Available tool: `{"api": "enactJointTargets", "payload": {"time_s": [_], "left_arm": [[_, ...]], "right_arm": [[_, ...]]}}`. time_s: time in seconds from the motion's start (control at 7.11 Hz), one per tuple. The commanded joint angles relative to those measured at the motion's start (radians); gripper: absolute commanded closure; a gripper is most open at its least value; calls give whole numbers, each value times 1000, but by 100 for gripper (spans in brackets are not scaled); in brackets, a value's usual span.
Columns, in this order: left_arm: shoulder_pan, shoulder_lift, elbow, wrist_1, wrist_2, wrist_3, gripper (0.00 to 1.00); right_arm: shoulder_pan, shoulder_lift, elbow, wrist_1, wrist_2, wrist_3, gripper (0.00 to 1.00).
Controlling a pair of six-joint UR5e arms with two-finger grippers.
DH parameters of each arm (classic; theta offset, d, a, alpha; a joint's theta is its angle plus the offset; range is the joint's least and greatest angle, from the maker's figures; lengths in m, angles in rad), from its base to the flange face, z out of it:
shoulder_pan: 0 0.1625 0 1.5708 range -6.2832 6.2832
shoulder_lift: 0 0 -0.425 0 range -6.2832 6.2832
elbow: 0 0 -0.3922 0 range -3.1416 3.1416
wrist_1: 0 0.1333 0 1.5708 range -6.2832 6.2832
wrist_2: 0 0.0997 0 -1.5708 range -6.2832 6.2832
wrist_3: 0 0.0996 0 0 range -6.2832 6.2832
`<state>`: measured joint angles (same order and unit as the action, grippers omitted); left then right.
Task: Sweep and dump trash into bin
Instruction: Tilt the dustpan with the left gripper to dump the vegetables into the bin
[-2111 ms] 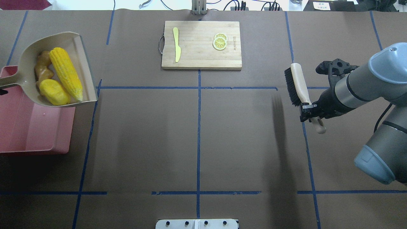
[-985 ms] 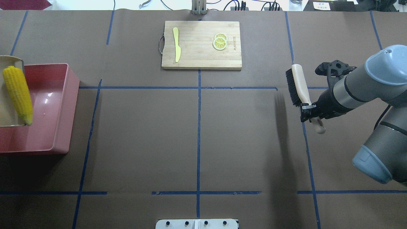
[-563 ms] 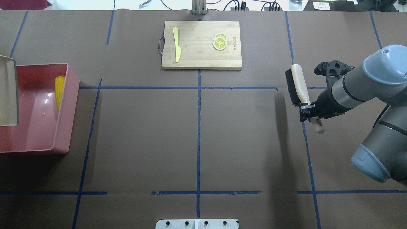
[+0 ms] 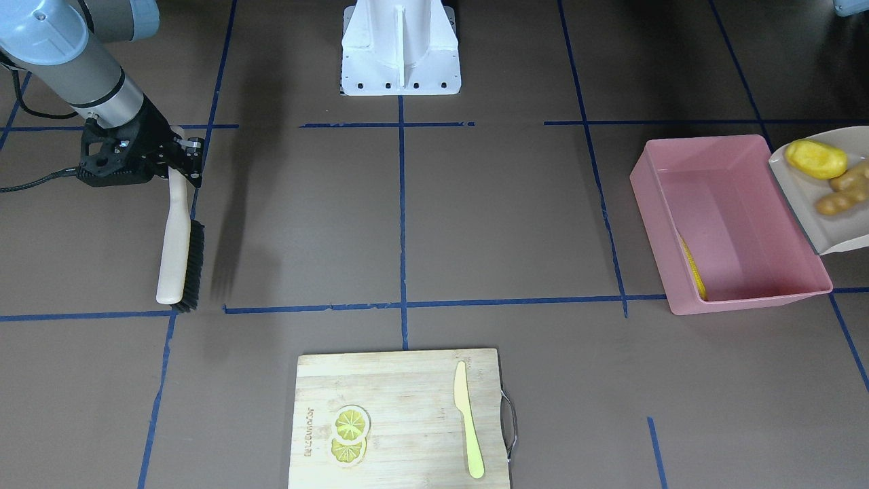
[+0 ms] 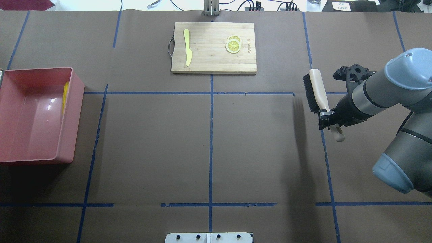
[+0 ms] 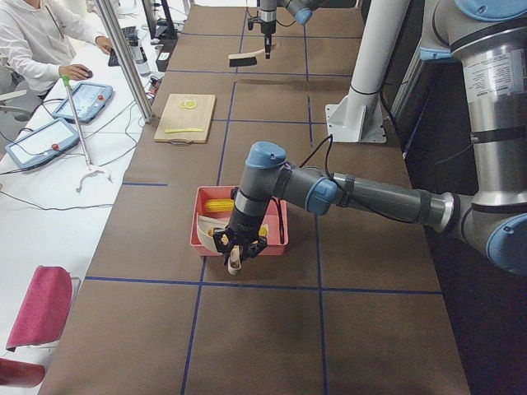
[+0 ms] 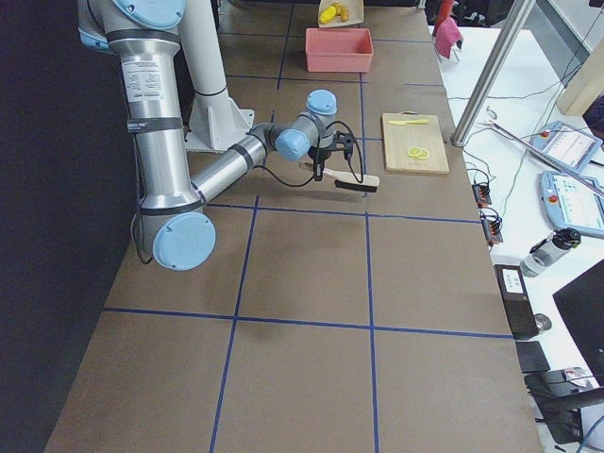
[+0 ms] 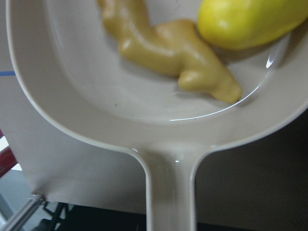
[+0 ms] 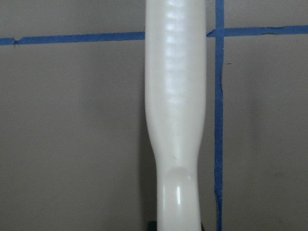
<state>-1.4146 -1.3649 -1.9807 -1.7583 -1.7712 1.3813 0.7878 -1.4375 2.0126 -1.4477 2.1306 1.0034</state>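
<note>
Two toys, yellow oval potato (image 4: pixel 815 158) and knobbly tan ginger (image 4: pixel 840 192), sat in beige dustpan (image 4: pixel 842 232) at pink plastic tub (image 4: pixel 750 303) rim | tipped there, could spill outside | right pincer (image 5: pixel 329 118) clamped brush (image 5: pixel 317 87); left pincer (image 6: pixel 236 247) unclear

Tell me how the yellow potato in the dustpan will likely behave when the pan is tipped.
The potato looks smooth and oval, so it probably rolls or slides out readily. The dustpan floor looks glossy, giving little grip.
</note>
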Motion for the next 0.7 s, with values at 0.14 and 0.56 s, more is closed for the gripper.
{"api": "enactJointTargets", "payload": {"time_s": [0.14,0.56], "left_arm": [[9,-62,5,2,143,125,100],[10,-112,20,43,-103,-17,100]], "right_arm": [[-1,2,-14,1,2,0,100],[1,0,-15,1,3,-2,100]]}}
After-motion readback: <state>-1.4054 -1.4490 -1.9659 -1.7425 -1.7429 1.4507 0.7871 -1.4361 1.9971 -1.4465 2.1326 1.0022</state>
